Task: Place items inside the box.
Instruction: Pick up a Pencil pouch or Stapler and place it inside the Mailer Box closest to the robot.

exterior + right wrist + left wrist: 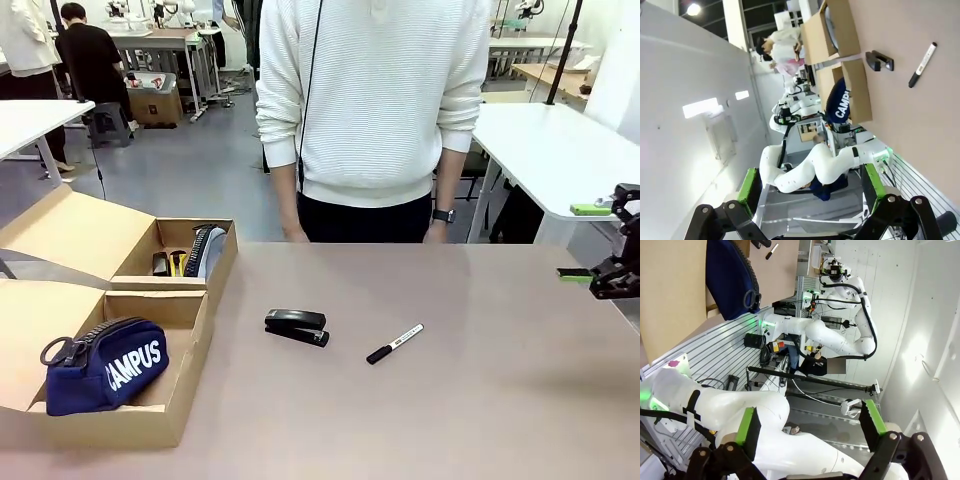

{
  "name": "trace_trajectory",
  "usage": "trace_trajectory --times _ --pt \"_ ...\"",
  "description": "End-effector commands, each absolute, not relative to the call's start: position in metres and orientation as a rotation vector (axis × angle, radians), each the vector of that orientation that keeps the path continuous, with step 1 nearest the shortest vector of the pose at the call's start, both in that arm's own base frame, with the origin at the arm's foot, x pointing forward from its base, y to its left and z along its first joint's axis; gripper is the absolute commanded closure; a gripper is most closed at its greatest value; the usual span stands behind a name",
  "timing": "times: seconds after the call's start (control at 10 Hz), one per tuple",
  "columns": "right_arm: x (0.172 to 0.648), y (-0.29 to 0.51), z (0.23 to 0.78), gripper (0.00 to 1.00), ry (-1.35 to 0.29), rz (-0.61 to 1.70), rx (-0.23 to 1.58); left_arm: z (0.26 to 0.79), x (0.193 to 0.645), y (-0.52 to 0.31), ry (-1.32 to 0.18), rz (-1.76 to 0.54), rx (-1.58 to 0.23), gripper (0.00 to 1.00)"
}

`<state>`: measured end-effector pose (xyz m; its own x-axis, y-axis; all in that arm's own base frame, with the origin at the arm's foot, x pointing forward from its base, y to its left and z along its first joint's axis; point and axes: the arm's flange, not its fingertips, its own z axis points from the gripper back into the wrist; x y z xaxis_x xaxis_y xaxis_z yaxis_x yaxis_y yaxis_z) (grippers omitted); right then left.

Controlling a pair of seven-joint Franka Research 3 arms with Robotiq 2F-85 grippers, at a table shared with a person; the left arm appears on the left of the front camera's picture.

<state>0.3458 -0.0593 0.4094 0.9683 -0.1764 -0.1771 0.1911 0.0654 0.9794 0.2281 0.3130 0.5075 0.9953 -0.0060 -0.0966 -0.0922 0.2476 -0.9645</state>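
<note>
Now our right gripper (pixel 582 241) stands wide open and empty; we should straddle the black marker (pixel 394 343) squarely across its barrel before carrying it to the box (pixel 110 425).

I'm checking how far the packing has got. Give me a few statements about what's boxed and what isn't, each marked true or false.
1. The navy pouch sits in the near box. True.
2. The marker is in the far box. False: it lies on the table, right of the stapler.
3. The stapler lies on the bare table, in neither box. True.
4. The right claw grips the marker. False: it is open and empty, over the table's right edge.
</note>
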Motion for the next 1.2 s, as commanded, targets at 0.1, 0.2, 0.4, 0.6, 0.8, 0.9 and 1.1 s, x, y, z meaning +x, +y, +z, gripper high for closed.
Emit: trace_trajectory --times 0.1,0.2,0.4,0.6,0.8,0.9,1.1 --pt "0.3446 -0.0514 0.4324 0.0 -0.011 -0.258 1.483 0.5059 0.2271 0.3121 0.09 0.059 -1.31 0.0" --pt "0.3446 -0.0514 0.4324 0.0 -0.011 -0.258 1.483 0.5059 0.2271 0.3121 0.09 0.059 -1.31 0.0" --pt "0.3446 -0.0514 0.4324 0.0 -0.011 -0.258 1.483 0.5059 0.2271 0.3121 0.09 0.059 -1.31 0.0" --pt "0.3446 -0.0514 0.4324 0.0 -0.011 -0.258 1.483 0.5059 0.2271 0.3121 0.09 0.059 -1.31 0.0" --pt "0.3446 -0.0514 0.4324 0.0 -0.011 -0.258 1.483 0.5059 0.2271 0.3121 0.09 0.059 -1.31 0.0" --pt "0.3446 -0.0514 0.4324 0.0 -0.011 -0.258 1.483 0.5059 0.2271 0.3121 0.09 0.059 -1.31 0.0" --pt "0.3446 -0.0514 0.4324 0.0 -0.011 -0.258 1.483 0.5059 0.2271 0.3121 0.09 0.059 -1.31 0.0"
